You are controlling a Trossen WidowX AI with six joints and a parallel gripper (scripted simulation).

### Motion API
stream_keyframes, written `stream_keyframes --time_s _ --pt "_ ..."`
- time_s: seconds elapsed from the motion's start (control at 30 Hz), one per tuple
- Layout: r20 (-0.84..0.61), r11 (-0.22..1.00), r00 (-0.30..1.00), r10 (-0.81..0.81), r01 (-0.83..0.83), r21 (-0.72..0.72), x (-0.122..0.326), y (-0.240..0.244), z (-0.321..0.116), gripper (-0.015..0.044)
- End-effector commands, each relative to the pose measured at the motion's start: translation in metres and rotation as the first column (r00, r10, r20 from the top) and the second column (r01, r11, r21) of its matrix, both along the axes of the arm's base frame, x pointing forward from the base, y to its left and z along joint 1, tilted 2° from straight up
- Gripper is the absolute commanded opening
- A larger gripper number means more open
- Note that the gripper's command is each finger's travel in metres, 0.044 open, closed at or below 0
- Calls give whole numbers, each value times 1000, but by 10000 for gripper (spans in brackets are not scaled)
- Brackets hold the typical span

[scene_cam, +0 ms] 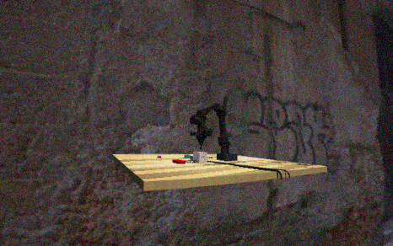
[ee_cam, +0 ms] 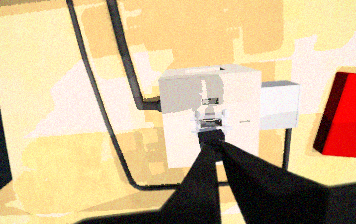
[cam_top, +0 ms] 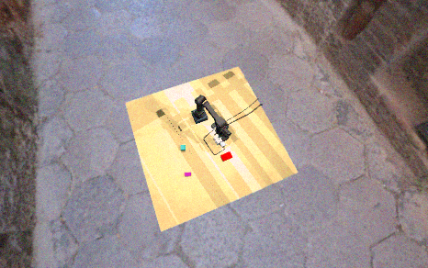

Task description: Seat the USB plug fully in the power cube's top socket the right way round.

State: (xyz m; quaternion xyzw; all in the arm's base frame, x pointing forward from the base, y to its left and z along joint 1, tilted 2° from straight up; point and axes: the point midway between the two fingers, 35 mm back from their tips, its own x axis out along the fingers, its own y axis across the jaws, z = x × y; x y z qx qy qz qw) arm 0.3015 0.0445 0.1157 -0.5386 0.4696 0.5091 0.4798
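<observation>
The white power cube stands on the table below the arm. In the wrist view the black USB plug is at the cube's top, with bright metal and a slot showing just behind it. My gripper is shut on the plug, its fingertips just above the cube's top. The fingers partly hide the plug, and how deep it sits and which way round it is cannot be told. Another slot shows farther back on the top.
A pale adapter sticks out of the cube's right side; a black cable joins its left side. Another cable loops around the front. A red block lies to the right. Teal and magenta blocks lie farther off.
</observation>
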Motion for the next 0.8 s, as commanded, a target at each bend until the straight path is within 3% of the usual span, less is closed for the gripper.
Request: stream_keyframes --time_s 0.0,0.53,0.77 --pt "8 1000 1000 -2 2 1 2 0 6 0" --pt "5 1000 1000 -7 7 1 1 0 11 0" --pt "4 991 991 -135 135 6 0 0 9 0"
